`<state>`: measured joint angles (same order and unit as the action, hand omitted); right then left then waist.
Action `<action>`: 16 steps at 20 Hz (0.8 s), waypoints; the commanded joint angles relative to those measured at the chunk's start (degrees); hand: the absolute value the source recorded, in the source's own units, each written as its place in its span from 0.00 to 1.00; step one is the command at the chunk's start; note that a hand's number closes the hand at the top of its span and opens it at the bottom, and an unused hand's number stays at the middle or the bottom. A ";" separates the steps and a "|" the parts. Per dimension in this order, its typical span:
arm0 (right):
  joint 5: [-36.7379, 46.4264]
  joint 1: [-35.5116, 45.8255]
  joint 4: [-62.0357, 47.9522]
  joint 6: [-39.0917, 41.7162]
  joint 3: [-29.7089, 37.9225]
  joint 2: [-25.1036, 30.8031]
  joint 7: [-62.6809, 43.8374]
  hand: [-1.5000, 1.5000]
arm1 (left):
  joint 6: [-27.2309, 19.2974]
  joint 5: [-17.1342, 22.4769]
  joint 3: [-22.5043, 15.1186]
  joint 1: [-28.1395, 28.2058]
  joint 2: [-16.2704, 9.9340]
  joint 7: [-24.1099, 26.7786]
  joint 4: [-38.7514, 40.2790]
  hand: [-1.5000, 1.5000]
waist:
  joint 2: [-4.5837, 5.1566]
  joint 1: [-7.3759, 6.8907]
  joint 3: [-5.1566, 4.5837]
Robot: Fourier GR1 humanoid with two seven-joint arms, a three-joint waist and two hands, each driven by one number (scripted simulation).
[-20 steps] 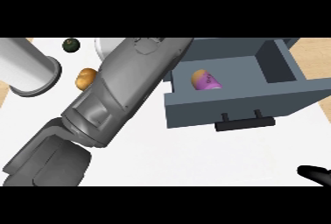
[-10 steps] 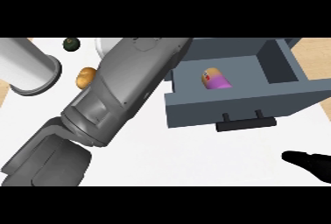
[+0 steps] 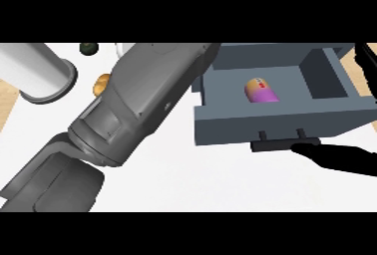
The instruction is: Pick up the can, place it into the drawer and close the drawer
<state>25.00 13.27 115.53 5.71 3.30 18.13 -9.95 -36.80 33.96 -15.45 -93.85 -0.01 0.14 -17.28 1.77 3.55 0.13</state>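
Right hand (image 3: 342, 158) at four o'clock, fingers straight, empty, near drawer handle (image 3: 283, 144). Can (image 3: 261, 90) already lying inside open drawer (image 3: 280, 118); closing left.

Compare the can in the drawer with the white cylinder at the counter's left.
The can is purple and tan; the white cylinder is plain white. The can looks far smaller than the cylinder. The can lies on its side inside the open drawer; the cylinder sits out on the counter. Both are cylindrical.

Can (image 3: 261, 90) lying on its side inside open drawer (image 3: 283, 127); right hand (image 3: 344, 159) at drawer handle (image 3: 285, 144), fingers (image 3: 303, 148) clear of it; left forearm (image 3: 140, 104) crossing worktop (image 3: 199, 179).
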 commanded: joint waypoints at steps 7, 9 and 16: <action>18.58 9.01 -20.28 -6.11 -9.98 -1.18 3.95 0.00 | 2.29 -0.77 -0.25 0.43 -0.49 1.86 1.50 0.00 | -0.69 -3.14 -0.09; 22.36 9.55 -26.70 -9.99 -11.37 -2.08 7.29 0.00 | -0.26 -0.56 -1.56 -0.89 0.00 -0.07 1.08 0.00 | -0.57 -2.49 0.00; 28.44 16.78 -43.70 -18.06 -11.74 -4.76 12.08 0.00 | 1.53 -1.16 1.02 0.96 -1.00 0.87 0.94 0.00 | -0.87 -3.68 -0.04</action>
<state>50.47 26.48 80.86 -8.03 -8.22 14.78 -0.95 -34.74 33.28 -15.17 -93.44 -1.24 0.30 -16.73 0.87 -0.07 0.07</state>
